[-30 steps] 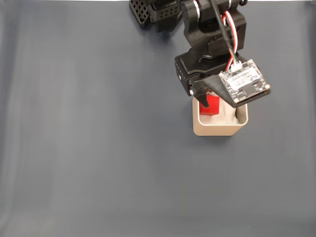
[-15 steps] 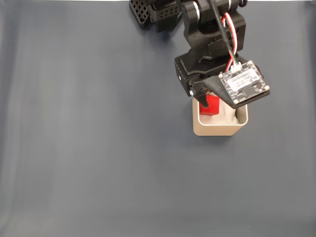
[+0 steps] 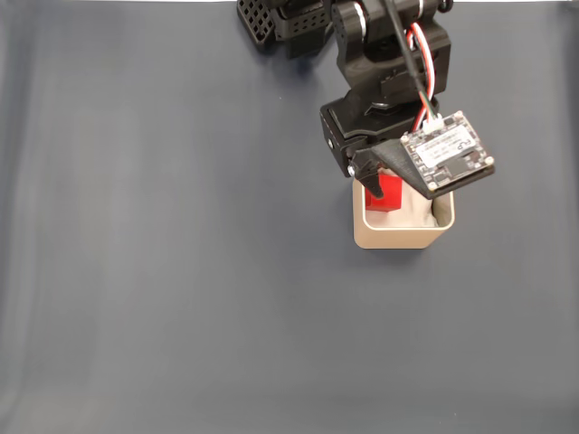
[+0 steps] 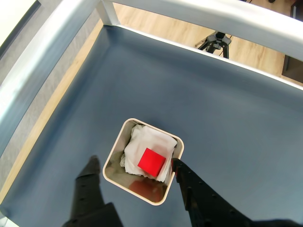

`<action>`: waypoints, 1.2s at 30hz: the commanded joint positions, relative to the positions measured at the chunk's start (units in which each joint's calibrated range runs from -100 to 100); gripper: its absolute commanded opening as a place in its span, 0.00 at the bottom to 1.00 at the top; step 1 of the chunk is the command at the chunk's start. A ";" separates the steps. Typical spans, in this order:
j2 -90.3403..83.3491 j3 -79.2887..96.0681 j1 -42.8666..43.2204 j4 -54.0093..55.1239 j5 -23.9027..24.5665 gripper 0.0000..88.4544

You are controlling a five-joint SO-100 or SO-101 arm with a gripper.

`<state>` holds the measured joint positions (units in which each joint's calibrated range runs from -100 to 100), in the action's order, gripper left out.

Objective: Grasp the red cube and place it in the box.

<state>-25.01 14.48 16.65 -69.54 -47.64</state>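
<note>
Red cube [image 4: 151,161] lies on white padding [image 4: 150,140] inside the box [image 4: 116,146] (task looks done). Fingers [image 4: 134,166] spread wide, empty, above the open box w/ tips clear of its rim.

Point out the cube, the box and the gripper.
cube [image 4: 151,161], wrist view, middle of its red top face
box [image 4: 119,137], wrist view, left rim of the beige wall
gripper [image 4: 133,165], wrist view, midway between the two black fingertips, which stand apart above the box

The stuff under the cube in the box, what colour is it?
White padding, clearest in the wrist view.
</note>
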 commanded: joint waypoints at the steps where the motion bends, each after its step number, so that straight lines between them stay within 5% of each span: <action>1: -3.16 -0.53 -0.21 0.89 0.78 0.10; 4: -3.68 -0.81 -0.71 1.54 1.66 0.00; 22: -8.52 6.30 -12.71 4.42 2.25 0.00; 36: -22.54 29.00 -18.10 12.05 0.93 0.00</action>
<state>-42.40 39.25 -0.86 -59.87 -46.28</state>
